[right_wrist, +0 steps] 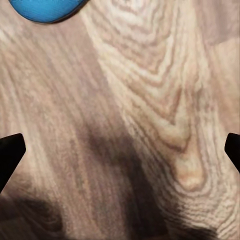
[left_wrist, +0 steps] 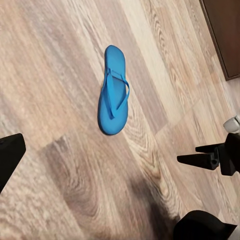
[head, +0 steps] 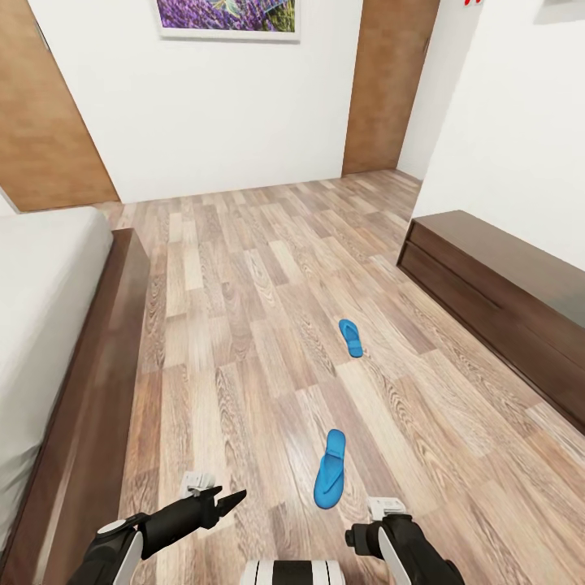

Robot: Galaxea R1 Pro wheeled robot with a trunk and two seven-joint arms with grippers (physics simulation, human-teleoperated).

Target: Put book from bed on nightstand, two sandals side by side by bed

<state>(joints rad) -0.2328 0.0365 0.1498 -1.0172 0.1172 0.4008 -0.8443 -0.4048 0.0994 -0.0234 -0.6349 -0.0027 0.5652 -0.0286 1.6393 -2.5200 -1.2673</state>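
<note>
- Two blue sandals on the wood-plank floor (head: 244, 268), well apart from each other, neither beside the bed yet.
- Near sandal (head: 330, 470): flat, straps up, just ahead of my arms, between the two grippers and closer to the right one. Left wrist view shows all of it (left_wrist: 114, 91).
- Far sandal (head: 351, 337): further out mid-floor, nearer the long low dark cabinet (head: 496, 301) than the bed.
- Bed (head: 49, 325): on my left, dark frame, pale mattress. No book on the part I can see.
- Left gripper (head: 231, 498): hovering over bare floor, nothing held. One finger is at each edge of the left wrist view; the fingers sit wide open.
- Right gripper (right_wrist: 120, 150): fingers spread wide at both edges of the right wrist view, nothing between them but floor. The near sandal's end (right_wrist: 47, 9) pokes into that view's edge, not touching the fingers.
</note>
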